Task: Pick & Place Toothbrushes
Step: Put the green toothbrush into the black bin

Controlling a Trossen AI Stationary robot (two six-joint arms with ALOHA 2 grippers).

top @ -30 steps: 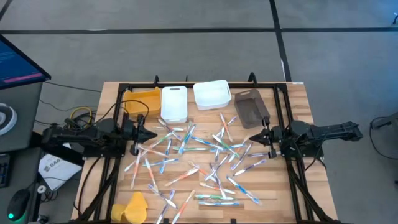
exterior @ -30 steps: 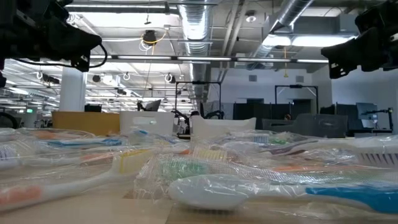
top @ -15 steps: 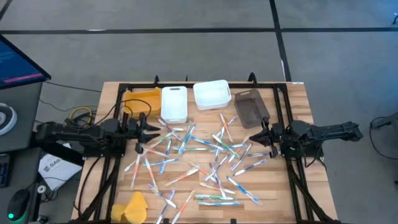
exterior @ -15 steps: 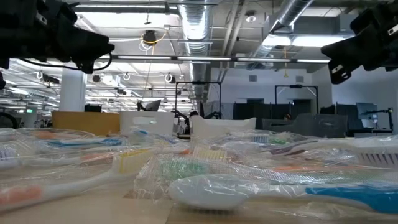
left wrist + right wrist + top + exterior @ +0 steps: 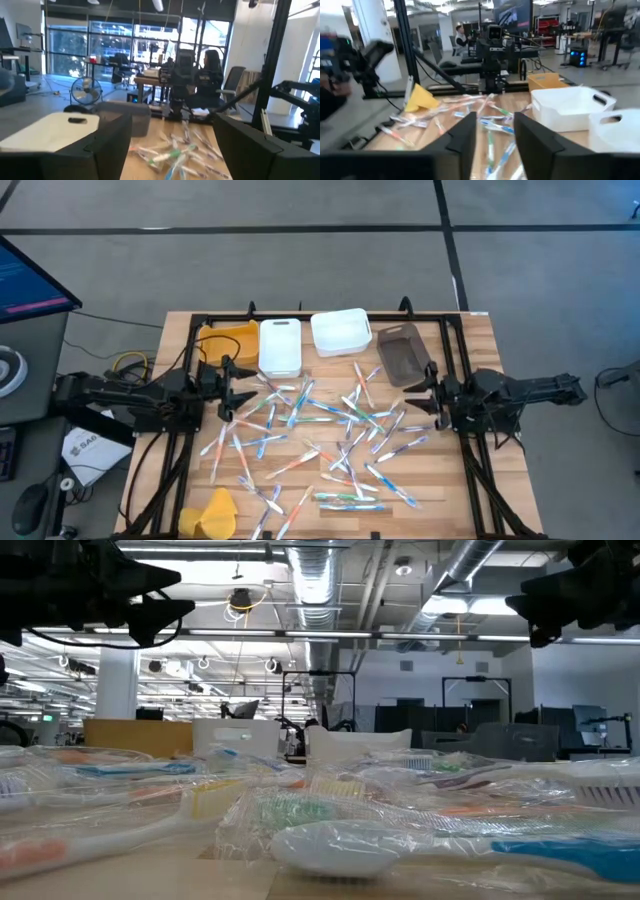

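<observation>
The toothbrushes [image 5: 322, 430] lie scattered flat across the middle of the wooden table — dozens of thin sticks crossing and overlapping at every angle, none upright. Their handles are white, blue, green, orange and pink, with small bristle heads at one end. The spread runs from just in front of the row of bins down to the near edge, densest around the centre, with a few lying side by side near the front. Seen from table height, each toothbrush [image 5: 420, 845] sits inside clear crinkled wrapping — the nearest one has a white head and a blue handle, lying on its side.
</observation>
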